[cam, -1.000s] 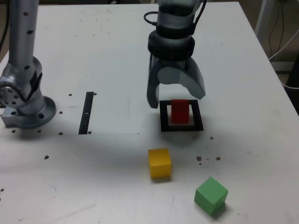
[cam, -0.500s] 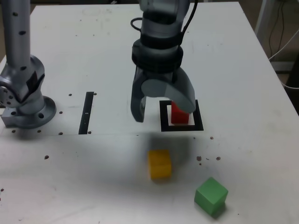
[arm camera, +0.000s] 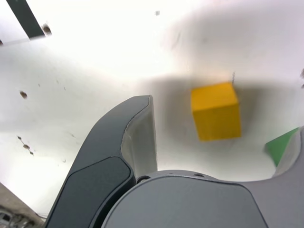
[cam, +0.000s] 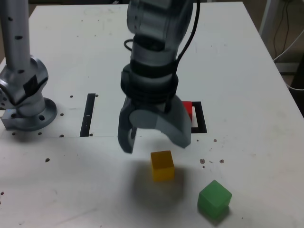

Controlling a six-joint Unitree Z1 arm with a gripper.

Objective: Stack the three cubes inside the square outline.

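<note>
One red cube (cam: 187, 108) parked inside square outline (cam: 202, 119), claw (cam: 154, 140) spread wide and empty, hovering at yellow cube's (cam: 162, 165) eleven o'clock for likely pickup.

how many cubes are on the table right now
3: the small matte red cube inside the black tape square outline, mostly hidden behind the arm; the yellow cube in front; the green cube nearest the camera.

A matt, smooth finish is being shown by the yellow cube (cam: 162, 165) and the green cube (cam: 214, 198); the gripper (cam: 154, 141) is being seen as smooth grey plastic with a faint sheen; the white table (cam: 247, 71) is being shown matt and speckled.
</note>
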